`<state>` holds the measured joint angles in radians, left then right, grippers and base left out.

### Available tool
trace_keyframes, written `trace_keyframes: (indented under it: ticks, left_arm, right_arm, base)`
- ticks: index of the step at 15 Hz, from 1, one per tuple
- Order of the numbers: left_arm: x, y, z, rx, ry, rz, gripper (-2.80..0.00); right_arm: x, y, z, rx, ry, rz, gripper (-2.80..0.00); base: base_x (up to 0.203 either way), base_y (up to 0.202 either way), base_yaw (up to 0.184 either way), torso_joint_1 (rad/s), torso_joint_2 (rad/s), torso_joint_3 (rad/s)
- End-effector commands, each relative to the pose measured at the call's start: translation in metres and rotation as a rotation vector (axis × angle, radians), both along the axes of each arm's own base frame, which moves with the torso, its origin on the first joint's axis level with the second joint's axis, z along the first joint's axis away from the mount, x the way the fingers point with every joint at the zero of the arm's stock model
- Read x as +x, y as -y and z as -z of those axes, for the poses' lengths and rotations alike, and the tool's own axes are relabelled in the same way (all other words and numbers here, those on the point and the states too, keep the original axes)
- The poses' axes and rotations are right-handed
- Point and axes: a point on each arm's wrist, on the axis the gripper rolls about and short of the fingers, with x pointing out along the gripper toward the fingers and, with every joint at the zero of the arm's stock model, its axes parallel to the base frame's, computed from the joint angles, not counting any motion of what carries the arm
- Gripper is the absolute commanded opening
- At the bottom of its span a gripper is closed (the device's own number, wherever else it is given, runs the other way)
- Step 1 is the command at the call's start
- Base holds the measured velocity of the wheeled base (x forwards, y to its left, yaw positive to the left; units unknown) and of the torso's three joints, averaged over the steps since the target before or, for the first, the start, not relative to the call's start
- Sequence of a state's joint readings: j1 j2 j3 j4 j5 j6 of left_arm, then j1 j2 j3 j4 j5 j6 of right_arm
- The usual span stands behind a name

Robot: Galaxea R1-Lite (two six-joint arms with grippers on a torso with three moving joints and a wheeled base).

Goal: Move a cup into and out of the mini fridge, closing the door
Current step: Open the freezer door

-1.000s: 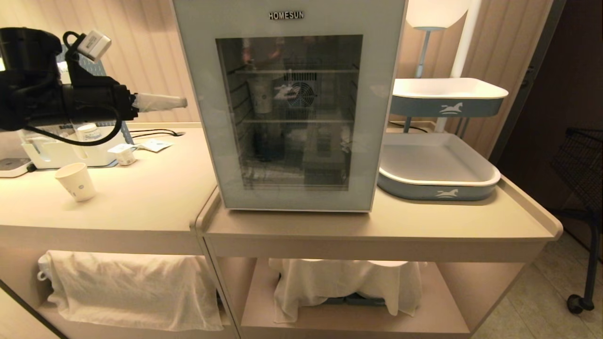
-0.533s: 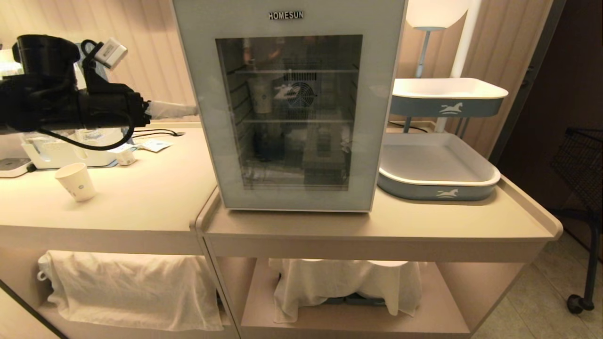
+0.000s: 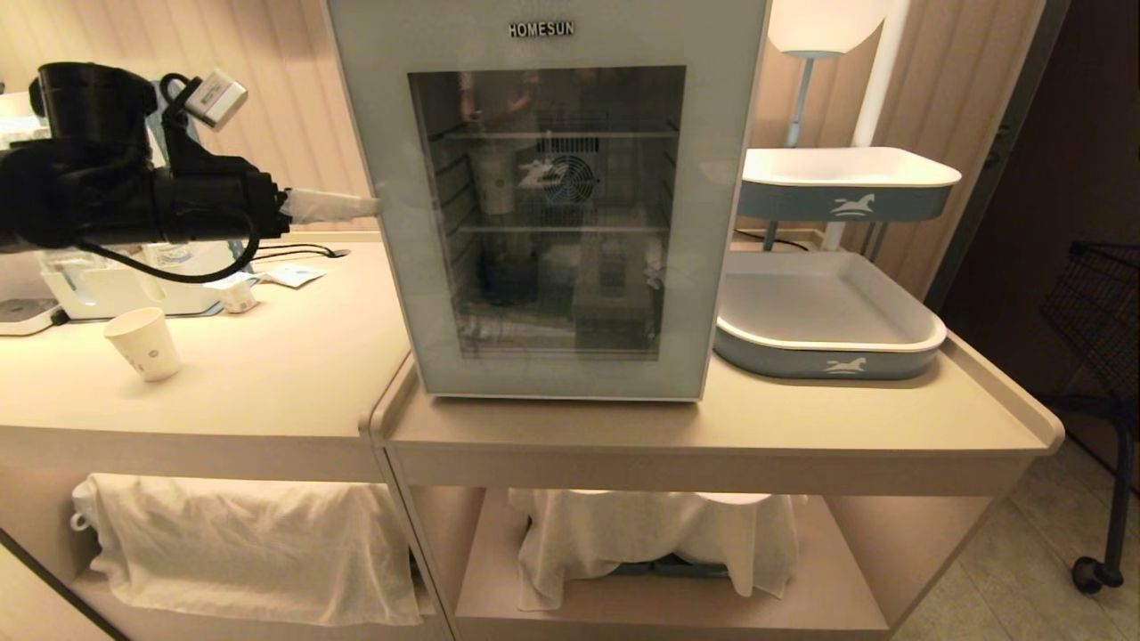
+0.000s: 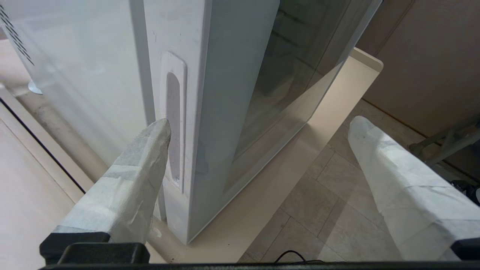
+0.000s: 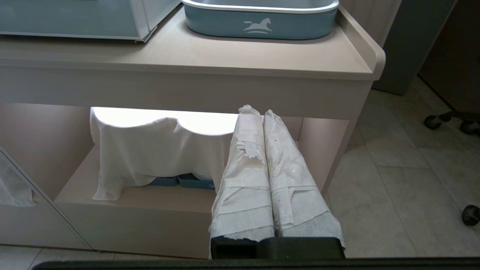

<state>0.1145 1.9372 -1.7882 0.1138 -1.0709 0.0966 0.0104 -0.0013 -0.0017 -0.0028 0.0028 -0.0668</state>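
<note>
The left gripper (image 4: 258, 150) has advanced to the side edge of the mini fridge (image 3: 543, 205) over the last second. Its tape-wrapped fingers are spread wide and hold nothing. One fingertip (image 4: 159, 129) sits at the recessed handle slot (image 4: 173, 123) in the edge of the door (image 3: 704, 223); the other hangs in open air off the door's glass front. The door looks shut. The move suggests the hand is lining up to hook the slot and pull the door open.

A small white paper cup (image 3: 142, 343) stands on the counter (image 3: 294, 356), well behind and below this hand. A second cup (image 3: 492, 178) shows dimly inside.

The right gripper (image 5: 264, 165) is parked low, fingers pressed together, empty.
</note>
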Motion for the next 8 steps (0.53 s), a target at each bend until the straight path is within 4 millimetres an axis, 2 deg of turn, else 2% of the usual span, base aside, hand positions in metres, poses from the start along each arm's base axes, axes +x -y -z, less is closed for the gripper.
trace_keyframes:
  ticks: [1,8]
  left_arm:
    - [-0.0011,0.0011,-0.0024,-0.002,0.006,0.008,0.0]
    - [0.0024,0.007,-0.0021,-0.003,0.01,0.022,0.0]
  right_arm:
    - [0.0001,0.0,0.0,-0.001,-0.001,-0.001,-2.8]
    - [0.0001,0.0,0.0,-0.001,-0.001,-0.001,-2.8]
  base:
    - [0.0,0.0,0.0,0.0,0.0,0.0]
    - [0.0,0.0,0.0,0.0,0.0,0.0]
